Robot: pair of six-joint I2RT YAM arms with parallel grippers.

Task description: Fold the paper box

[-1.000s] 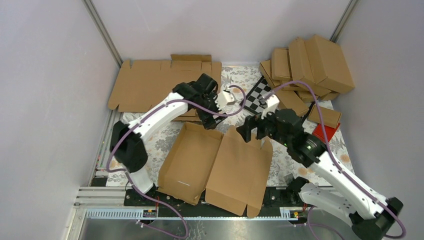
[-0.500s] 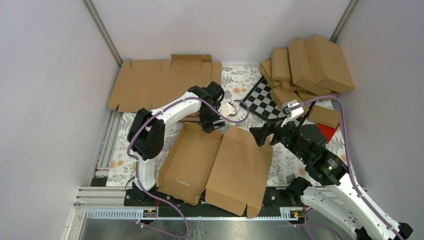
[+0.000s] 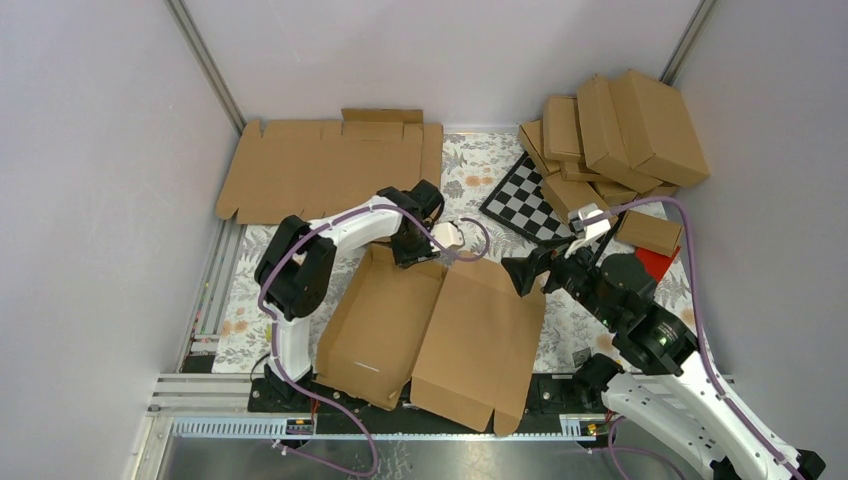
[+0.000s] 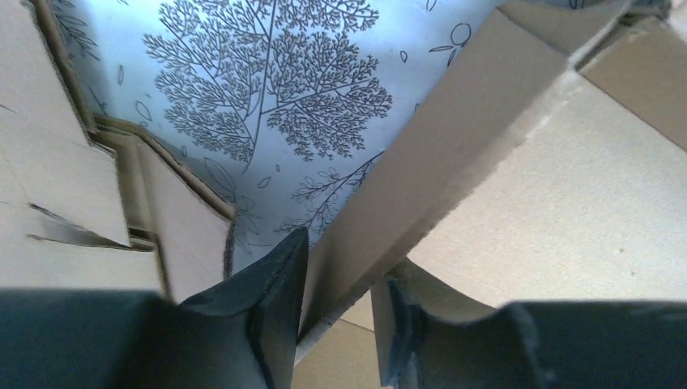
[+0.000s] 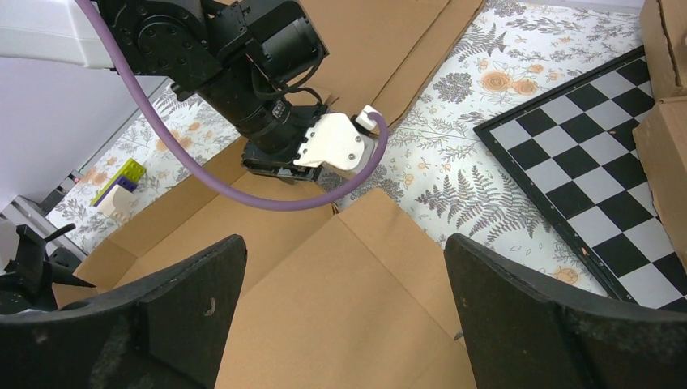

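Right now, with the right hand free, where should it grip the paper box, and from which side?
Probably the flat lid panel's far right corner, coming in from the right. That edge of the paper box is thin and free, the open right hand hovers beside it, and the left hand straddles the tray's far wall.

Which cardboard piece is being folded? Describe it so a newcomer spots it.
On the floral table, look between the arm bases. The paper box lies there, a shallow tray with a flat panel to its right. Unlike the flat sheet and stacked boxes behind, it has the left gripper astride its far wall.
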